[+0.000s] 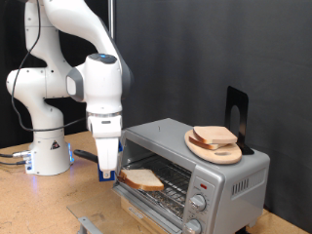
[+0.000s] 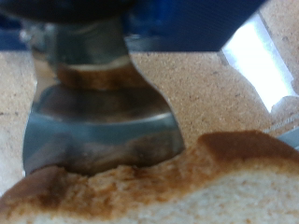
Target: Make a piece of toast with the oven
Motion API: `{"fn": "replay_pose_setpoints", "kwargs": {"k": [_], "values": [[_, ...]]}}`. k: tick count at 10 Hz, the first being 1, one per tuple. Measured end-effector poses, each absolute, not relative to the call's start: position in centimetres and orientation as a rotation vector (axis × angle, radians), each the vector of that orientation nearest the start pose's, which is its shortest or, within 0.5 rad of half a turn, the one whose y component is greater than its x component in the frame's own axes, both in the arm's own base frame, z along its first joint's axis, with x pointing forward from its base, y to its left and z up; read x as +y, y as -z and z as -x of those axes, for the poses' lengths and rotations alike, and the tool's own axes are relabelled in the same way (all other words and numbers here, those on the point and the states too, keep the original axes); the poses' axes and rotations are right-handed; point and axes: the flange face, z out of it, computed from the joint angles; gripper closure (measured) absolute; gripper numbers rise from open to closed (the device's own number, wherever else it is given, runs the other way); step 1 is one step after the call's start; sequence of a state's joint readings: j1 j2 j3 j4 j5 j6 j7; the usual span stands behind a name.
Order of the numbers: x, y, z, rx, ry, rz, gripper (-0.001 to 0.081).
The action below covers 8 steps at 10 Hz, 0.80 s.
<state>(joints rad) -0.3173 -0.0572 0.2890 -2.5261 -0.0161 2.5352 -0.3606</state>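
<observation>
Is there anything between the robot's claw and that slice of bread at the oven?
A metal spatula shows between them: the wrist view has its blade right against the bread.

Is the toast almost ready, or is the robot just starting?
Just starting. The toaster oven door is already open, and a pale bread slice lies on its wire rack. The tool is at the slice's edge. Closing the door and toasting remain; the bread looks unbrowned.
</observation>
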Motion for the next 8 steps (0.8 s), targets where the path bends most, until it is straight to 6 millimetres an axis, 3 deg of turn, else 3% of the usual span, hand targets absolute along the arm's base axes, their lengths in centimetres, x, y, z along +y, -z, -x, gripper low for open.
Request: {"fn": "replay_pose_setpoints", "kwargs": {"k": [3, 8], "values": [[-1.1, -30.9, -46.8, -0.576, 0.106, 3.071, 0.0415], [-3.2, -32.9, -46.3, -0.62, 0.111, 3.016, 0.0415]]}}
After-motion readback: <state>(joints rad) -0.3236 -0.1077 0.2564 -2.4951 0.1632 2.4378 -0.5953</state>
